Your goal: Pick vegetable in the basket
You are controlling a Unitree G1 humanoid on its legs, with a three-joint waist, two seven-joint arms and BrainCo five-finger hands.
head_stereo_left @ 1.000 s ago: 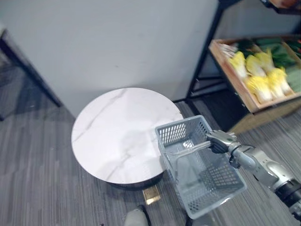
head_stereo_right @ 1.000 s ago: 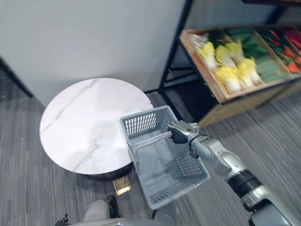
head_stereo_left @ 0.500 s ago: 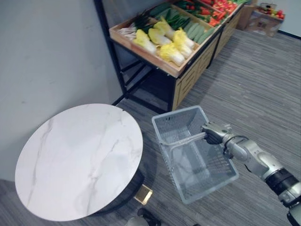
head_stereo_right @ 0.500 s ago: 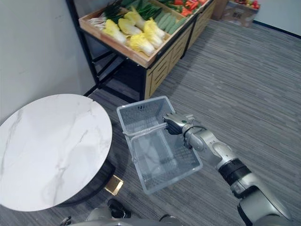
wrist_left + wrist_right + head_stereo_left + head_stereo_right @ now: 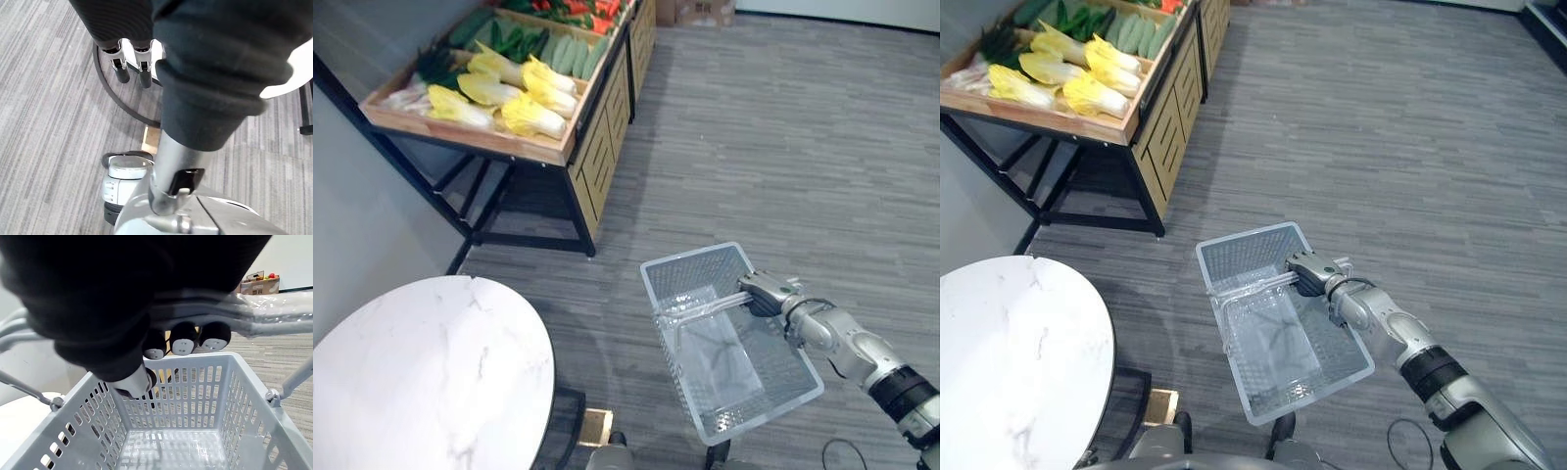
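An empty grey plastic mesh basket hangs over the carpet floor from my right hand, which is shut on its handle. In the right wrist view my fingers curl round the plastic-wrapped handle, and the basket's floor is bare. Yellow-green cabbages and green vegetables lie in a wooden display crate on a black frame, far to the upper left of the basket. My left hand hangs by my side with straight fingers and holds nothing.
A round white marble table stands at the lower left. More crates with red and green produce continue along the shelf row. Grey carpet floor stretches between the basket and the shelf.
The camera has swung round: the table has slid to the lower left and the crate to the upper left. The basket stays held in my right hand, at much the same place in view.
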